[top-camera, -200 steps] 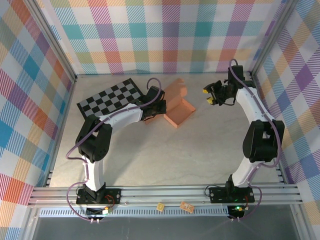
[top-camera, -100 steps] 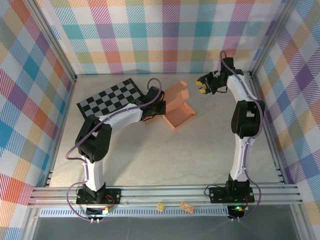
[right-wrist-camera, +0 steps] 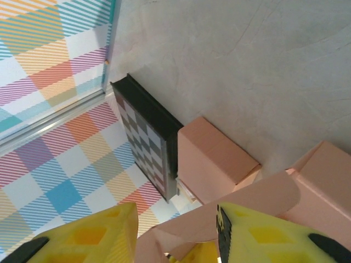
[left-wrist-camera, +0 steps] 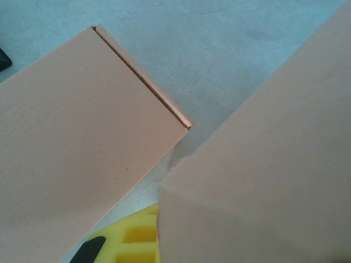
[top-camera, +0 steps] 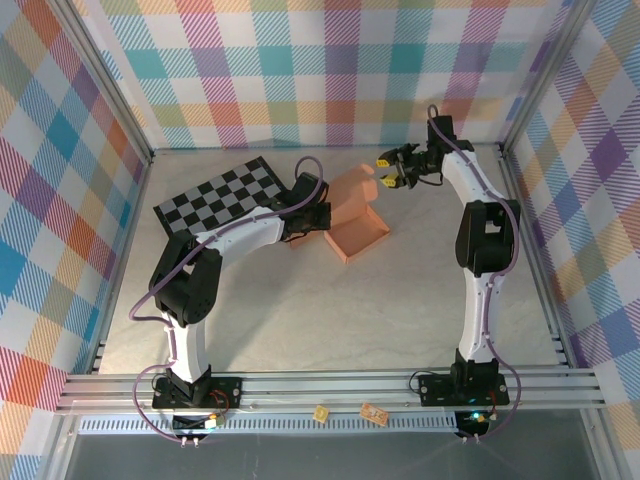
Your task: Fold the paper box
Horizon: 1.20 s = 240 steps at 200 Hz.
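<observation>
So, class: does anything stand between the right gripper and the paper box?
Nothing visible does: the open right gripper is at the raised flap of the paper box, with the flap's edge just ahead of its fingertips.

The left arm rises from its base, folds at a high elbow and lays its forearm out low toward the middle, its claw pinched closed. The right arm stands tall, reaching far back, wrist turned leftward, its claw with yellow fingers held apart.
</observation>
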Each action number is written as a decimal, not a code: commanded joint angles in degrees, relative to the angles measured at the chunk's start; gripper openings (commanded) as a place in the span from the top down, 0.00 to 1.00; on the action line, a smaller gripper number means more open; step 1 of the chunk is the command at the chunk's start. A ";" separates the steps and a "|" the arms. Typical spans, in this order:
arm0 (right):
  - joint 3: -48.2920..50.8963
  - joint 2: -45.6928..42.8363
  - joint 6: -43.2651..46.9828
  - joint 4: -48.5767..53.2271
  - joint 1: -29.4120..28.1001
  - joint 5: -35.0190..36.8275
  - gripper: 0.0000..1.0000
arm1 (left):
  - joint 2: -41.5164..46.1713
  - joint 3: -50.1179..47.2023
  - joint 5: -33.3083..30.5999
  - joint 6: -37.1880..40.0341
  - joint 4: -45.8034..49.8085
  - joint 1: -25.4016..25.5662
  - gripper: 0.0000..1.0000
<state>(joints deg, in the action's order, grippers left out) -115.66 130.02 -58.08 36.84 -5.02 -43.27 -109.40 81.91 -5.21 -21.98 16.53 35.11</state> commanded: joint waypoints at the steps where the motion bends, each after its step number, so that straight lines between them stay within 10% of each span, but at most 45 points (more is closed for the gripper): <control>1: 3.85 -3.20 -4.33 -2.11 -0.87 -2.60 0.57 | 2.03 1.48 0.11 0.99 1.22 0.13 1.00; 240: 19.72 -9.41 -17.53 -10.20 -1.42 -6.13 0.48 | 0.59 3.59 2.05 4.61 1.57 0.44 1.00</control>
<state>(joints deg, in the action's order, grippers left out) -98.00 122.78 -74.61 26.39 -5.72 -47.88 -109.40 82.72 -3.92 -18.35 18.11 35.18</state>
